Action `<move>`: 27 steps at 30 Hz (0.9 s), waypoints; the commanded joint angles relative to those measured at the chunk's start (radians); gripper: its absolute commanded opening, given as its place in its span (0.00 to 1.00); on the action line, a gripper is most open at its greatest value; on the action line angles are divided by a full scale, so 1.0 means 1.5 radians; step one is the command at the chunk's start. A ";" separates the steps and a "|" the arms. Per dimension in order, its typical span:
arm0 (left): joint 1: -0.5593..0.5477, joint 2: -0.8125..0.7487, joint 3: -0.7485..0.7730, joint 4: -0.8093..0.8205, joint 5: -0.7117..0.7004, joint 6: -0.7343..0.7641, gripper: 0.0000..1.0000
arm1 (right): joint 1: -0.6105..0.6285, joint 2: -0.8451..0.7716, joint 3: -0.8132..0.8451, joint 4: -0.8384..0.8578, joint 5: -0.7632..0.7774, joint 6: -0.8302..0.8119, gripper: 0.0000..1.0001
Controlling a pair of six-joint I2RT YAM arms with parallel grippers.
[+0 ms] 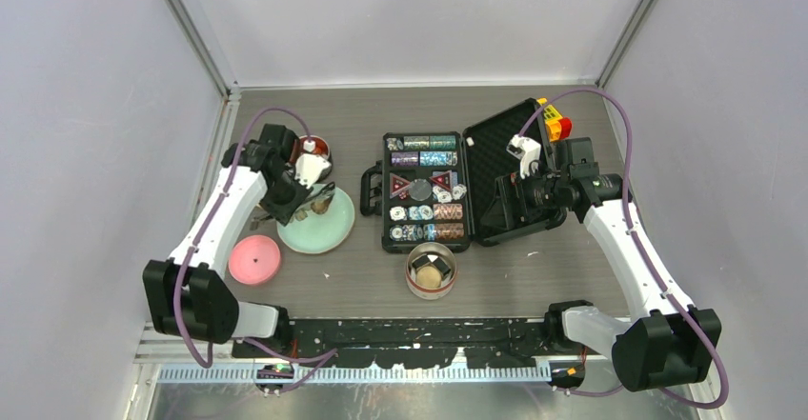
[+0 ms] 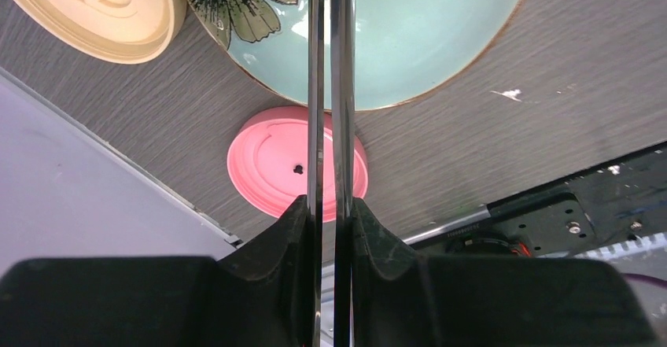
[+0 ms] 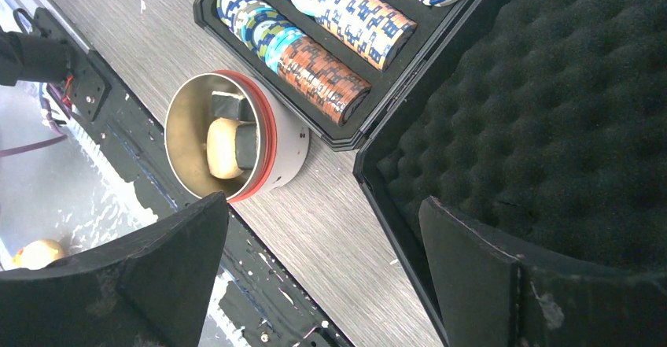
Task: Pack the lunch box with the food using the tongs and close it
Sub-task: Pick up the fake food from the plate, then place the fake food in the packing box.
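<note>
Long grey metal tongs (image 2: 341,87): clamped in left fingers (image 2: 287,233), blades nearly together, over mint-green plate (image 2: 425,32). Flat pink lid (image 2: 271,162): on bench (image 2: 488,142) beside plate. Shiny steel tub (image 3: 287,146): uncovered, holds tan disc (image 3: 222,149) and dark block (image 3: 245,144). Right fingers (image 3: 177,241): wide apart, holding nothing.

This looks like a robot lab. Two white robot arms, the left arm (image 1: 221,222) and the right arm (image 1: 631,253), are bolted to a black rail (image 1: 419,330) at the near edge of a grey counter (image 1: 362,291). Plain pale walls (image 1: 95,106) on metal posts (image 1: 195,34) box it in on three sides.
</note>
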State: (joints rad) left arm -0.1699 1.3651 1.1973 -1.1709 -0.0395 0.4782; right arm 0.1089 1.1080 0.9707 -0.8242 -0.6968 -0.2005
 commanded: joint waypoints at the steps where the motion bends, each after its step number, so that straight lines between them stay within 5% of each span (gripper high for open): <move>1: -0.002 -0.038 0.055 -0.043 0.064 -0.007 0.00 | -0.003 -0.018 0.002 0.014 -0.007 -0.004 0.95; 16: 0.083 0.078 0.282 -0.017 0.055 -0.013 0.00 | -0.003 -0.026 0.001 0.010 -0.007 -0.008 0.96; 27: 0.109 0.163 0.287 0.029 0.043 -0.005 0.06 | -0.003 -0.029 -0.001 0.007 -0.005 -0.011 0.96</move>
State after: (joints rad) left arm -0.0170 1.6062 1.6150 -1.1877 0.0284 0.4644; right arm 0.1089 1.0801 0.9684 -0.8249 -0.6968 -0.2043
